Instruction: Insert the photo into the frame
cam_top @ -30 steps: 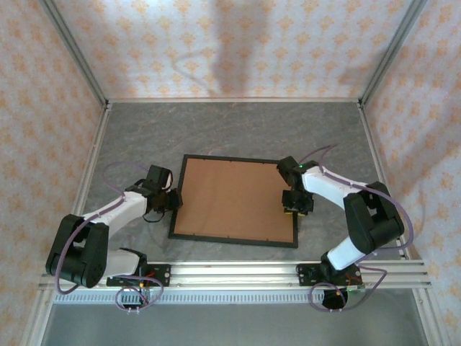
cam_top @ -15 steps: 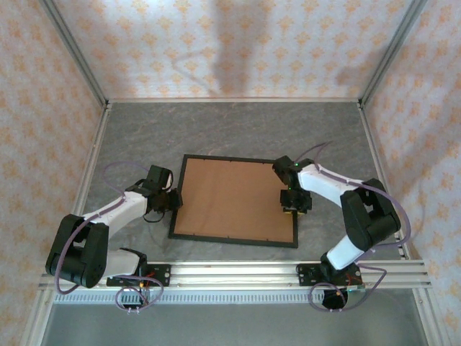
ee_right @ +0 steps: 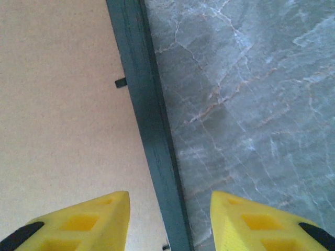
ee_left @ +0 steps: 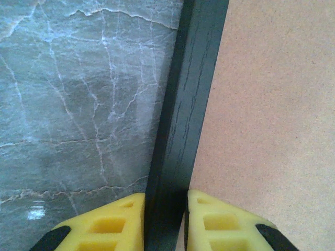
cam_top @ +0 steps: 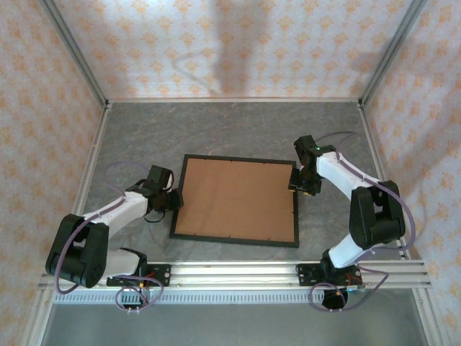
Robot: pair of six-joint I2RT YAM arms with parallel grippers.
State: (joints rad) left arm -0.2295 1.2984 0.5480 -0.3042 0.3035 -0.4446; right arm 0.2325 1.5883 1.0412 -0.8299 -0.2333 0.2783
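Seen from the top external camera, the frame point(cam_top: 234, 242) lies flat on the grey marbled table point(cam_top: 238, 130), its opening covered by a brown backing board point(cam_top: 234, 202). The left gripper point(cam_top: 175, 200) is set at the frame's left rail, with the board lying to its right. The right gripper point(cam_top: 297, 182) is placed over the opposite rail, toward the far corner, with the board lying to its left. The two grippers are well apart, with the frame between them.

In the left wrist view, the left gripper point(ee_left: 165, 222) is closed on the black rail of the frame point(ee_left: 191, 104). One yellow fingertip point(ee_left: 112, 222) is pressed against the rail's outer side and the other against its inner side. Bare table point(ee_left: 78, 94) is seen beyond the outer fingertip, and the backing board point(ee_left: 272, 104) beyond the inner one.

In the right wrist view, the right gripper point(ee_right: 170, 222) is held partly open astride the frame's rail point(ee_right: 146, 115). The yellow fingertips point(ee_right: 89, 219) are kept clear of the rail on both sides, and nothing is held. The backing board point(ee_right: 57, 104) lies on the left fingertip's side, where a small black tab point(ee_right: 120, 82) juts from the rail ahead of the fingers. The table point(ee_right: 251, 104) lies on the right fingertip's side.
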